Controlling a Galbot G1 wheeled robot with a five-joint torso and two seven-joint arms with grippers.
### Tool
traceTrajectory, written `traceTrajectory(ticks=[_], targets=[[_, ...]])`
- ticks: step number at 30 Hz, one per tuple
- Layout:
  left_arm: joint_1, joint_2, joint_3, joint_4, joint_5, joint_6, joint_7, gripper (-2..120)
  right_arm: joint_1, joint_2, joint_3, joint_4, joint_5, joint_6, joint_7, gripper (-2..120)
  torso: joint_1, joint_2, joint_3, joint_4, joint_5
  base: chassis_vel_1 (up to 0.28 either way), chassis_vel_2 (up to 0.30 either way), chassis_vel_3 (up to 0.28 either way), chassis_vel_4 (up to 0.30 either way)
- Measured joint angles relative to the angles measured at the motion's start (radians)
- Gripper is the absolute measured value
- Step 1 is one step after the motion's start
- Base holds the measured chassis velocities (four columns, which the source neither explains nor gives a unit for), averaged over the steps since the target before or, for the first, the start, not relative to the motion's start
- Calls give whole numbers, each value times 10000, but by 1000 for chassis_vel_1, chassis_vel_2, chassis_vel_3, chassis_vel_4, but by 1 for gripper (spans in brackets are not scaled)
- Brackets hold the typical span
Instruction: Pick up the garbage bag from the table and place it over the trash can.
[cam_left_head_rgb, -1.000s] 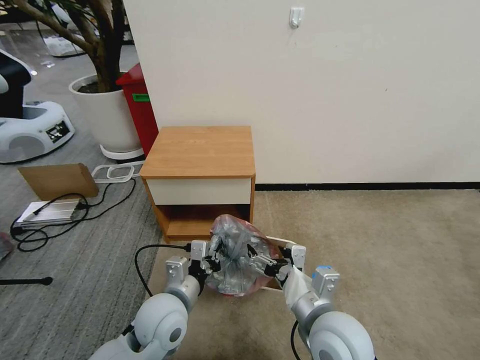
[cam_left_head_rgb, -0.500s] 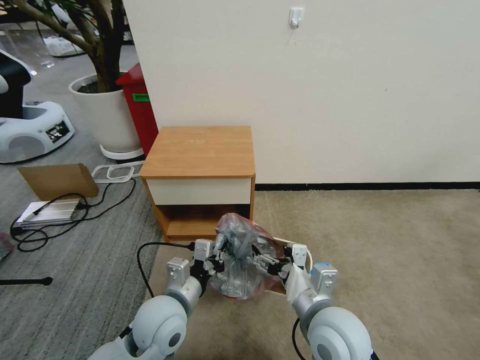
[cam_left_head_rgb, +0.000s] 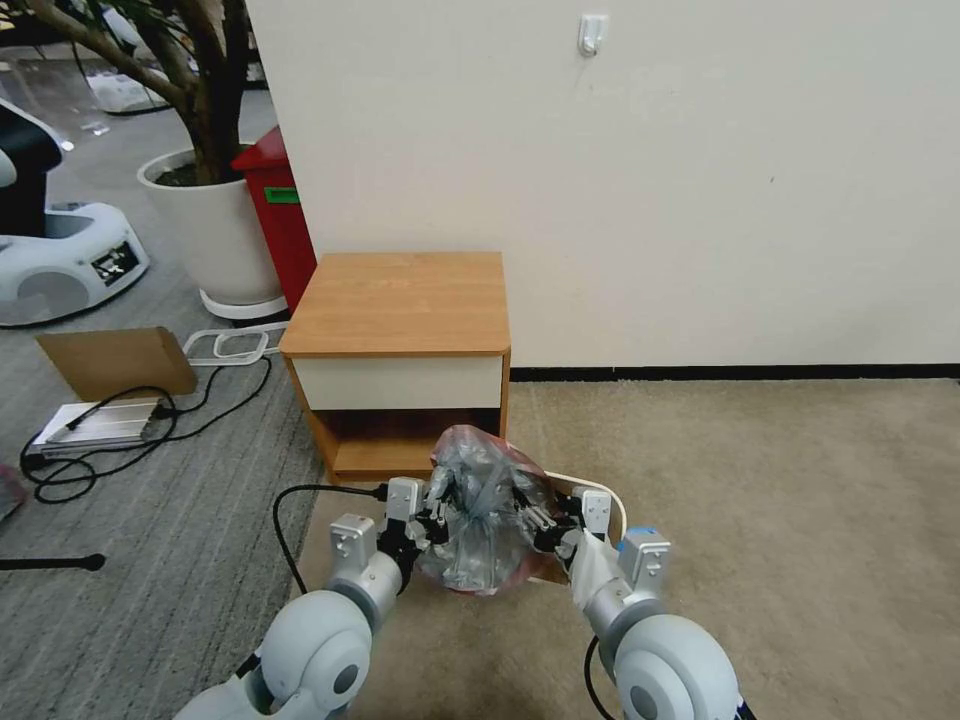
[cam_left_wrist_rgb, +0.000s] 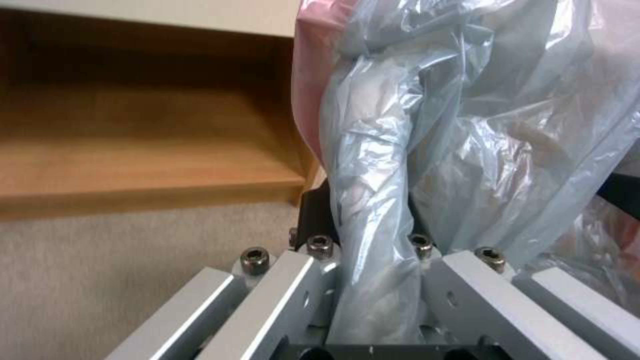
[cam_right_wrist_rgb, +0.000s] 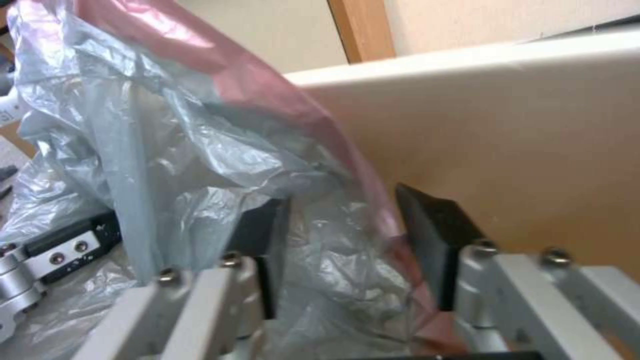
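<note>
The left gripper (cam_left_wrist_rgb: 377, 280) has its jaws drawn in on a twisted fold of the garbage bag (cam_left_wrist_rgb: 467, 130), the grey film bunched between its fingers (cam_left_wrist_rgb: 293, 295). The right gripper (cam_right_wrist_rgb: 340, 250) stands with its jaws parted (a clear gap between the dark pads (cam_right_wrist_rgb: 433, 240)) and bag film, pink rim included, hangs loose in that gap; whether it pinches any of it I cannot tell.

In the head view the left gripper (cam_left_head_rgb: 432, 522) and right gripper (cam_left_head_rgb: 545, 525) flank the garbage bag (cam_left_head_rgb: 480, 520), which hangs as a crumpled upright bundle over the near left part of the trash can (cam_left_head_rgb: 605, 497), its pink edge showing at top and bottom. The can's cream wall lies just beside the right jaws' outer pad.

The bin stands on beige carpet just in front of the nightstand (cam_left_head_rgb: 400, 300), close to its lower shelf. Open carpet lies to the right; cables trail on the grey floor to the left. No readable writing shows.
</note>
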Motion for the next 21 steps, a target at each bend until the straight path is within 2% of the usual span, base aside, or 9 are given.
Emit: traceTrajectory(ticks=[2, 4, 8, 10, 11, 21], targets=[[18, -60, -67, -5, -374, 108, -230, 3, -26, 9, 5, -17, -195, 31, -87, 30, 0, 0, 0, 0, -1, 0, 0, 0, 0], [20, -66, -71, -5, -406, 120, -255, 3, -29, 10, 6, -18, -228, 31, -101, 29, 0, 0, 0, 0, 0, 0, 0, 0, 0], [20, -147, -77, -12, -784, 209, -630, 3, -30, 15, 17, -43, -541, 34, -268, 8, 0, 1, 0, 0, 0, 0, 0, 0, 0], [16, -155, -77, -12, -820, 216, -662, 3, -30, 15, 29, -43, -579, 40, -282, 7, 0, 1, 0, 0, 0, 0, 0, 0, 0], [2, -166, -79, -1, -892, 235, -739, 3, -33, 7, 80, -18, -641, 59, -300, 0, 0, 1, 0, 0, 0, 0, 0, 0, 0], [56, -275, -61, 150, -890, 357, -895, 3, 59, -212, 230, 450, -627, 150, -274, 0, 0, 1, 0, 0, 0, 0, 0, 0, 0]])
